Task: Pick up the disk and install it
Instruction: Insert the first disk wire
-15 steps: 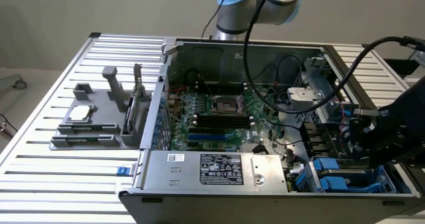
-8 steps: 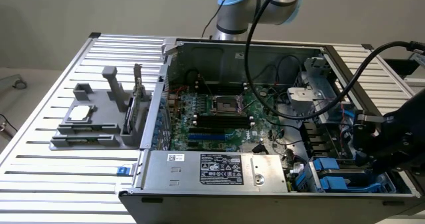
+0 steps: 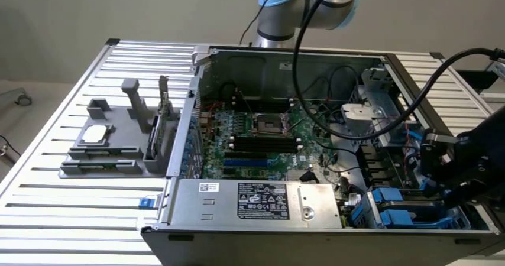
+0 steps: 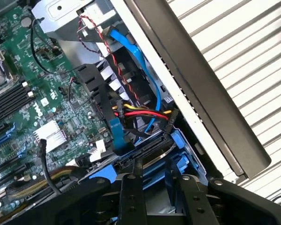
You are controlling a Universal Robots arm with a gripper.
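One disk [image 4: 150, 157], standing on edge, under claw [image 4: 157, 197]

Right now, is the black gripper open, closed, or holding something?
Black gripper: cannot be told. It hangs just above the bright blue plastic carriers in the drive bay.

Around your hand [image 4: 157, 194] the drive bay [image 3: 369, 210] is tight — the case wall [image 4: 201, 93] runs close on one side, and the blue SATA cable [image 4: 138, 56] and red-yellow power leads [image 4: 143, 114] cross just ahead. Over the motherboard [image 4: 61, 70] you have open room.
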